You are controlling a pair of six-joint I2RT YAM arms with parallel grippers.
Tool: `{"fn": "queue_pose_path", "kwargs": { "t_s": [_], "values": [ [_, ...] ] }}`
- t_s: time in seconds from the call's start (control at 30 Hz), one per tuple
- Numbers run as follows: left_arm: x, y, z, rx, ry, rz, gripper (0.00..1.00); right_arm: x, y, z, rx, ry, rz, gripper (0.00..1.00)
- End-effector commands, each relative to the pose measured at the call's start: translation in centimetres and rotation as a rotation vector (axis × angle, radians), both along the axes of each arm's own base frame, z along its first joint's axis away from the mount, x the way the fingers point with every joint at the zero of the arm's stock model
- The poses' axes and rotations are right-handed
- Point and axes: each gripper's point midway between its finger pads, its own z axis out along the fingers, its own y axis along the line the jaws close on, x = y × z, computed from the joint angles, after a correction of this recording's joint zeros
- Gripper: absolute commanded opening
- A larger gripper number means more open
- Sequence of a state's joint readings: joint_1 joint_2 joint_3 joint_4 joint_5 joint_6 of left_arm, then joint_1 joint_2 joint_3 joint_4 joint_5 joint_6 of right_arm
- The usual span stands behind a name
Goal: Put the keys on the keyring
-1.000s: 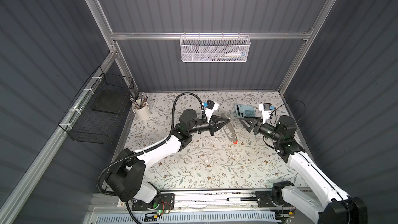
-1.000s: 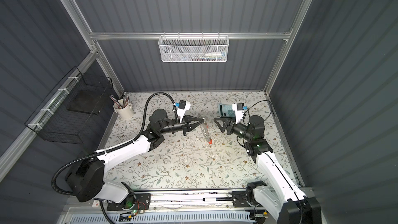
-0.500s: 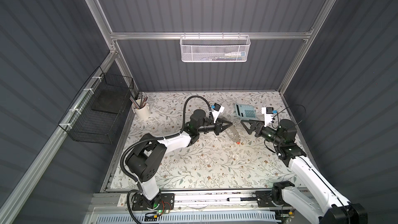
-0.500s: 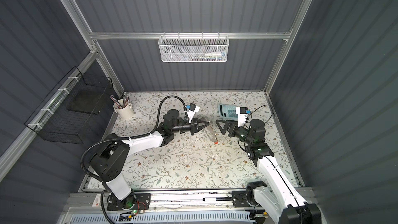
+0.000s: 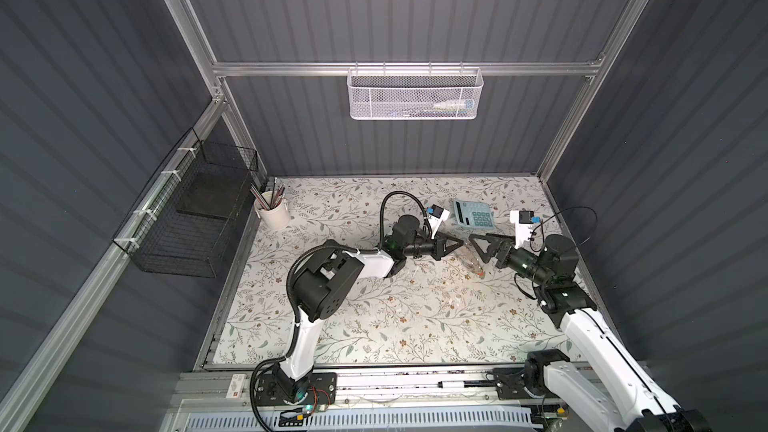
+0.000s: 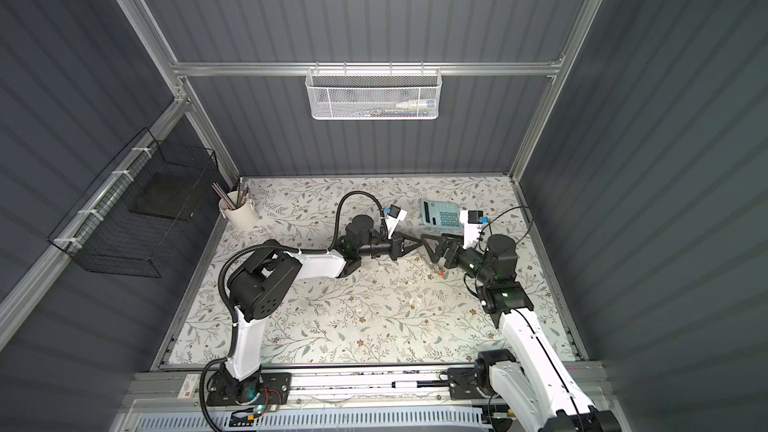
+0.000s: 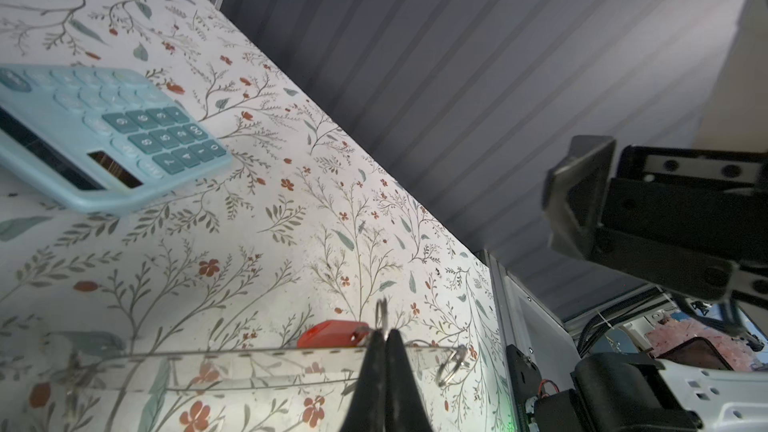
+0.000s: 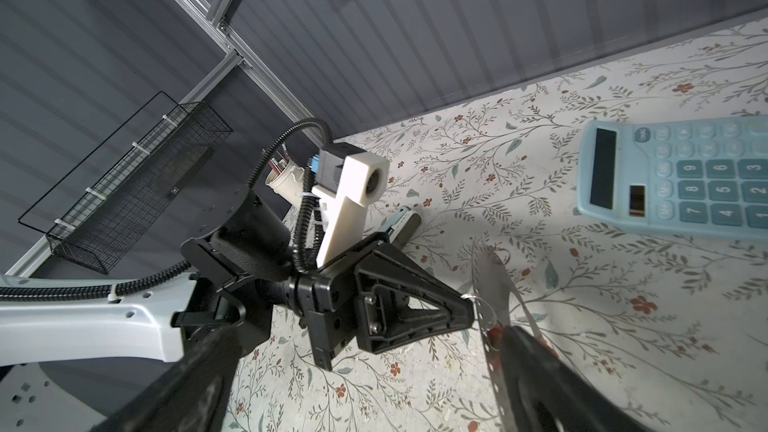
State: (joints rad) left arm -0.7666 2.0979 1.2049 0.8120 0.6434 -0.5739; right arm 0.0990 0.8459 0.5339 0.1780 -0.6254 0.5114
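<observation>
**Cell inventory: floral table, keyring held at 2 o'clock**

Room. You have dark gray ribbed walls (image 5: 395,14) on three sides, framed in aluminium rail (image 5: 291,69). A white mesh basket (image 5: 415,97) hangs from the back rail at 12 o'clock. A black wire basket (image 5: 195,218) hangs on the side wall at 9 o'clock.

Surface. Your table (image 5: 374,326) has a pale leaf-and-flower print.
- A cream cup (image 5: 273,214) of pencils stands in the 10 o'clock corner.
- A pale blue calculator (image 5: 473,213) lies at 1 o'clock.
- A stapler (image 8: 402,224) lies behind the left gripper and shows only in the right wrist view.

Task items. The keyring (image 7: 249,371), a clear-gray plate, is held on edge at 2 o'clock, between the two grippers. You cannot tell whether its lower end touches the table. One red key (image 7: 332,334) sits at its rim, beside a small metal loop.

Grippers. Your left gripper (image 5: 461,241) has its tips pressed together, pinching the keyring at the rim. Your right gripper (image 5: 478,249) faces it with its fingers spread wide, holding nothing. The plate stands just beside one finger.
</observation>
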Motion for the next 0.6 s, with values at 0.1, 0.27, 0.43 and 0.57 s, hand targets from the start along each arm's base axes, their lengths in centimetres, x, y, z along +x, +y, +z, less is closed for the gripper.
{"fn": "queue_pose_path", "kwargs": {
  "t_s": [0.1,0.27,0.43,0.57],
  "values": [
    [-1.3,0.8,-0.5,-0.002,0.01,-0.014,0.0,-0.4,0.2,-0.9,-0.004,0.011,0.02,0.99],
    [-2.7,2.3,-2.0,0.039,0.045,-0.005,0.0,-0.1,0.4,-1.0,0.011,0.026,0.035,0.99],
    [-3.6,3.5,-3.0,0.071,0.06,0.008,0.0,0.1,0.7,-1.3,0.029,0.041,0.048,0.99],
    [-4.1,4.2,-4.0,0.106,0.076,0.01,0.0,0.3,0.8,-1.5,0.043,0.056,0.053,0.99]
  ]
}}
